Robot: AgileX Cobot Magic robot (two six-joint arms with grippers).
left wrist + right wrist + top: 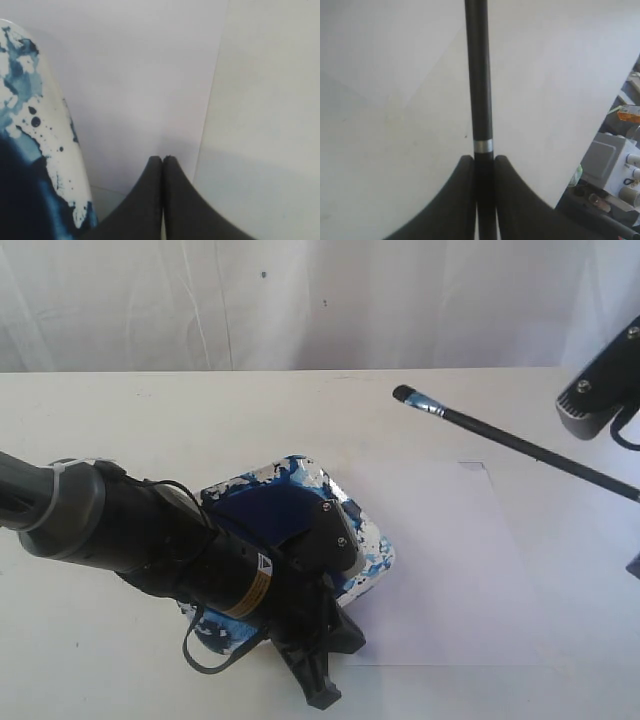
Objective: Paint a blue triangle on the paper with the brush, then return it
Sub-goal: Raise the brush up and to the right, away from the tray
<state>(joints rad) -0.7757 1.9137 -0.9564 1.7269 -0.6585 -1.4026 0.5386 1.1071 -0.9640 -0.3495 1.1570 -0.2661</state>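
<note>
The brush (pixel 520 445) hangs above the table at the right, its dark bristle tip (pixel 403 393) pointing left and up past the far corner of the paper (pixel 450 560). My right gripper (pixel 483 159) is shut on the black handle (pixel 479 75), just behind a silver band. Most of that gripper lies off the exterior view's right edge. The blue triangle is not painted yet; the paper that shows is plain white. My left gripper (pixel 162 159) is shut on nothing, low over the paper's near corner (pixel 150 100).
A square dish (pixel 372 545) splashed with blue paint and holding a dark navy pool sits left of the paper, partly under my left arm (pixel 150 535). Its rim (pixel 50 145) is beside the left gripper. Beyond the table edge stands grey equipment (pixel 612 160).
</note>
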